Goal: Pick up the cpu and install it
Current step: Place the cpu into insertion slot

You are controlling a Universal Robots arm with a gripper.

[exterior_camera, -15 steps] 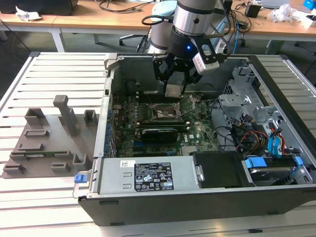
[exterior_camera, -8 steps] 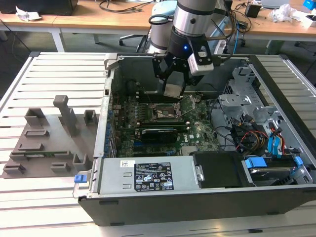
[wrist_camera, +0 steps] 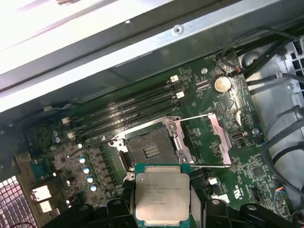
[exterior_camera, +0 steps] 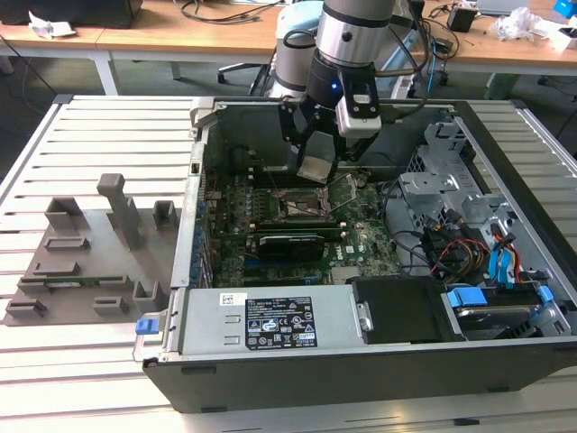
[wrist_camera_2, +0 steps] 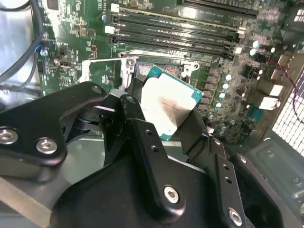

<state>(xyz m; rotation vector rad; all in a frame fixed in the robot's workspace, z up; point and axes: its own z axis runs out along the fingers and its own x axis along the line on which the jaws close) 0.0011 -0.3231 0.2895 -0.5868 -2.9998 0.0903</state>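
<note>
My gripper (exterior_camera: 319, 162) is shut on the cpu (exterior_camera: 317, 168), a small flat square chip with a silvery top, and holds it tilted just above the green motherboard (exterior_camera: 270, 248) inside the open computer case (exterior_camera: 361, 370). In the first wrist view the cpu (wrist_camera: 160, 194) hangs close to the open socket (wrist_camera: 149, 151), whose dark contact field is bare, with the metal frame (wrist_camera: 216, 137) swung back. The second wrist view has the black fingers (wrist_camera_2: 137, 121) clamping the cpu (wrist_camera_2: 168, 102) by two opposite edges, the socket (wrist_camera_2: 159, 66) partly hidden behind it.
Memory slots (wrist_camera: 128, 111) run beside the socket. A drive cage with blue and red cables (exterior_camera: 473, 239) fills the case on the exterior view's right, a power supply (exterior_camera: 270, 327) its front. Grey fixture blocks (exterior_camera: 90, 253) stand on the slatted table (exterior_camera: 81, 126) at the left.
</note>
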